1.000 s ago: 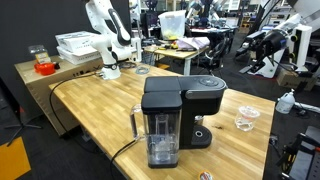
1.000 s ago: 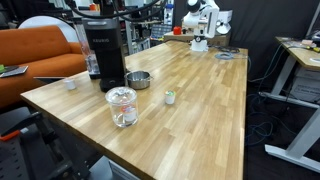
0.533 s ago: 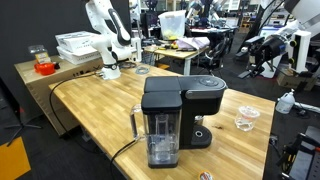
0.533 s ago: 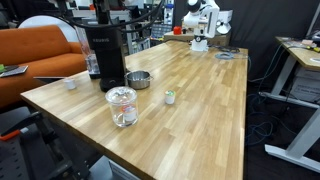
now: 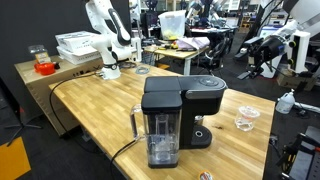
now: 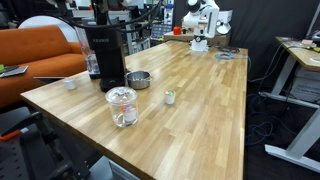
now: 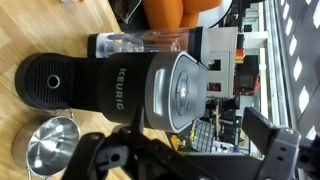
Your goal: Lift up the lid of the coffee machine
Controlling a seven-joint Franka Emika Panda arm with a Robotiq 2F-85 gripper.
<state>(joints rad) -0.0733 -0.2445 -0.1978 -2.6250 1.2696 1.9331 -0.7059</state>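
The black coffee machine stands near the front of the wooden table, with its clear water tank facing the camera; it also shows in an exterior view. Its lid is down and shut. In the wrist view the picture is turned sideways: the machine lies across the frame, and the grey-faced lid is shut. My gripper is open and empty, well short of the machine. The white arm stands at the far end of the table, also seen in an exterior view.
A metal cup sits next to the machine and also shows in the wrist view. A glass jar and a small white object stand on the table. A black cord runs off the front edge. An orange sofa stands beside the table.
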